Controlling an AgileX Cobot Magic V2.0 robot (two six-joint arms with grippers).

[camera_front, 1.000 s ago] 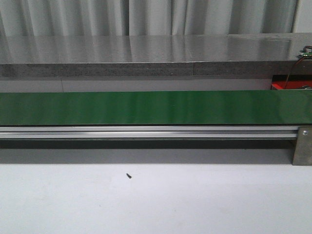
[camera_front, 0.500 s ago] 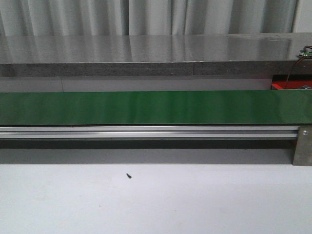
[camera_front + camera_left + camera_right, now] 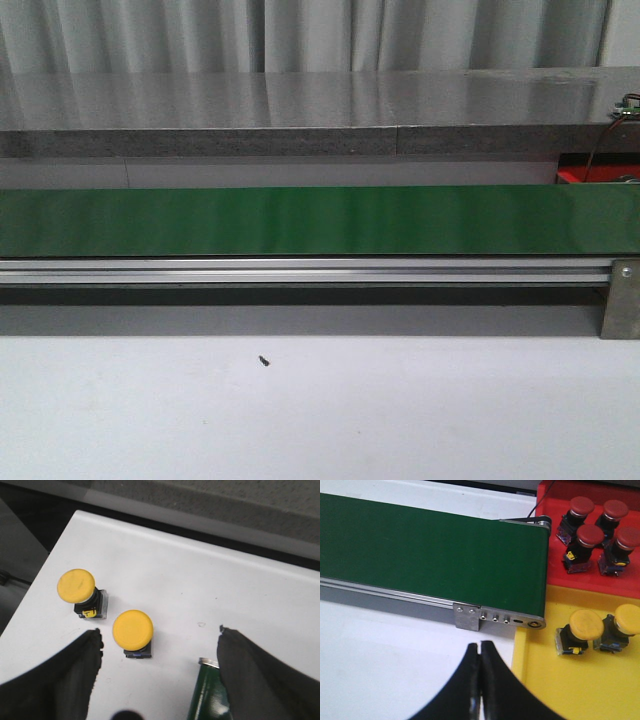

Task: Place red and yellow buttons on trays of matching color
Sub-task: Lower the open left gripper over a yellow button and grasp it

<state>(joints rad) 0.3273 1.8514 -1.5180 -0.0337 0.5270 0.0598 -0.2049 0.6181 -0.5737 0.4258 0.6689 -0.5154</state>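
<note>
Yellow buttons (image 3: pixel 132 628): domed caps; dark bases

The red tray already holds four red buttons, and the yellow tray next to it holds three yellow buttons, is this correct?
Not quite. The red tray does hold four red buttons, but the yellow tray holds only two yellow buttons in what the right wrist view shows. Two more yellow ones stand on the white table in the left wrist view.

Green conveyor belt (image 3: pixel 320 221): bare along its whole visible length, with open white table (image 3: pixel 320 420) in front. Off its end, red tray (image 3: pixel 580 577) crowded with four red buttons (image 3: pixel 590 535); yellow tray (image 3: pixel 560 690) holds two yellow buttons (image 3: pixel 585 623) near the belt, floor beyond them open.
</note>
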